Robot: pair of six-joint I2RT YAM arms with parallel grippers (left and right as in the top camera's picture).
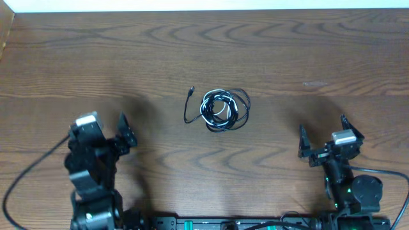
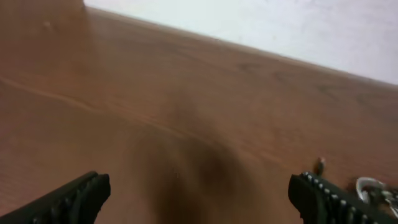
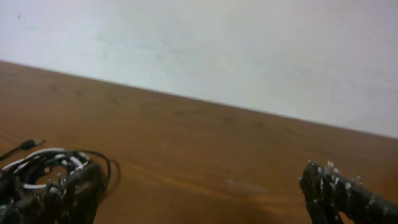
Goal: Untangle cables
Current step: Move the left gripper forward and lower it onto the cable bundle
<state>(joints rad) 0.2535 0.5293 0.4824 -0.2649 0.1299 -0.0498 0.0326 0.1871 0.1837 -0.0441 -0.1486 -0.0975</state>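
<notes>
The cables [image 1: 223, 110] lie as one small knot near the centre of the overhead frame, on the wooden table [image 1: 128, 51]. The white cable [image 1: 213, 107] is coiled inside loops of the black cable [image 1: 238, 115]. A black tail runs out from the knot's left side and ends in a plug [image 1: 191, 91] pointing toward the top of the frame. The left gripper [image 2: 199, 186] sits at the lower left of the overhead frame and the right gripper [image 3: 200, 180] at the lower right. Both are well apart from the knot, jaws spread wide, nothing between them. The step in hand looks like the first reach. The loose tail is probably the best first hold, since it is the only stretch lying clear of the rest, while the other claw takes an outer black loop on the knot's right edge. Each claw should come down low, straddle a single strand and close only once the cord sits between the pads, because thin cord flat on wood slips easily. Clamping the whole knot would likely tighten it. Then draw the two holds apart slowly, and if the knot travels as a lump, let go and re-grip.
</notes>
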